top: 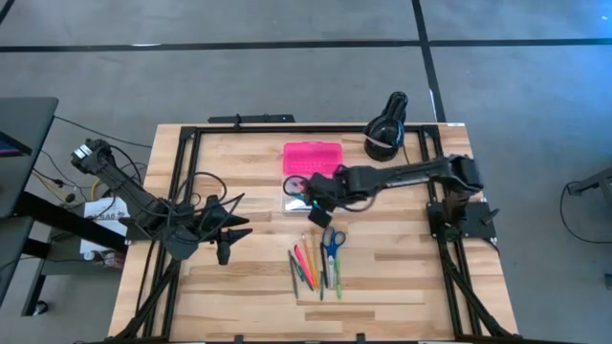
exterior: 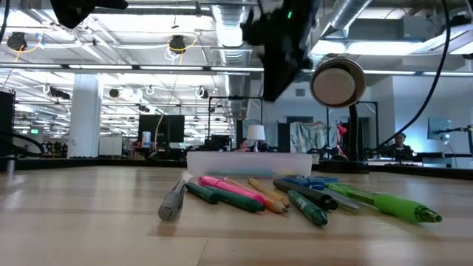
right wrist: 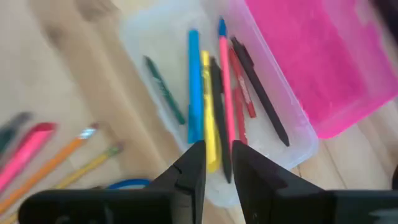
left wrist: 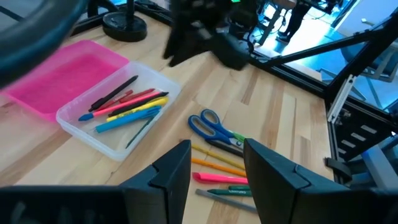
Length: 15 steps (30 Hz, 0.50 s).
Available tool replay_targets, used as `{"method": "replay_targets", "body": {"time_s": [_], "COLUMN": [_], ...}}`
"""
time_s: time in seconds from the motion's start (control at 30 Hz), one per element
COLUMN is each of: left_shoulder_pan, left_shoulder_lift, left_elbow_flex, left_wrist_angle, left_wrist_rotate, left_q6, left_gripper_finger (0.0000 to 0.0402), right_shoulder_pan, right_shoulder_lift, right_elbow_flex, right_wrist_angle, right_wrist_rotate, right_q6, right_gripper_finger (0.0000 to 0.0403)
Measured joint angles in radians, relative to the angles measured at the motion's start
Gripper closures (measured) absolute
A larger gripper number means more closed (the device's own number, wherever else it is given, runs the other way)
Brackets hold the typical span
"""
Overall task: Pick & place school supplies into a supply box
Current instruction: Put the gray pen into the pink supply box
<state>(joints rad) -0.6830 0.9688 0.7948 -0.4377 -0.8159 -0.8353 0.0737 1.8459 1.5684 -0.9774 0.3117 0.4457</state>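
Loose pens (exterior: 244,193) and scissors (top: 332,243) lie nearest; right gripper (right wrist: 214,163), narrowly parted and empty, hovers over the supply box (top: 298,200); descending could jam those 7 pens; left gripper (left wrist: 214,163) waits partly open.

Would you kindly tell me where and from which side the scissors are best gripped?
Probably from straight above, across the closed blades just below the blue handles: the scissors lie flat on the table, and that narrow part suits two fingers. A green marker lies close alongside, so approach carefully.
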Motion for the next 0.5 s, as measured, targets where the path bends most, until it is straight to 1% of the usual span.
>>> {"method": "replay_targets", "body": {"time_s": [0.13,0.27,0.4,0.5], "left_shoulder_pan": [0.0,0.002,0.002,0.002], "left_shoulder_lift": [0.0,0.03,0.099,0.171], "left_elbow_flex": [0.0,0.0,0.0,0.0], "left_wrist_angle": [-0.001,-0.002,0.003,0.023], "left_wrist_rotate": [-0.001,-0.011,-0.001,0.018], "left_q6": [0.0,-0.02,-0.075,-0.116], "left_gripper_finger": [0.0261,0.0261,0.0261,0.0261], "right_shoulder_pan": [0.079,0.137,0.183,0.236], "right_shoulder_lift": [-0.057,-0.102,-0.164,-0.221], "right_elbow_flex": [0.0,-0.004,-0.069,-0.142], "right_wrist_angle": [-0.034,-0.119,-0.13,-0.091], "right_wrist_rotate": [0.071,0.141,0.149,0.157], "right_q6": [0.019,0.112,0.215,0.291], "right_gripper_finger": [0.0333,0.0333,0.0333,0.0333]}}
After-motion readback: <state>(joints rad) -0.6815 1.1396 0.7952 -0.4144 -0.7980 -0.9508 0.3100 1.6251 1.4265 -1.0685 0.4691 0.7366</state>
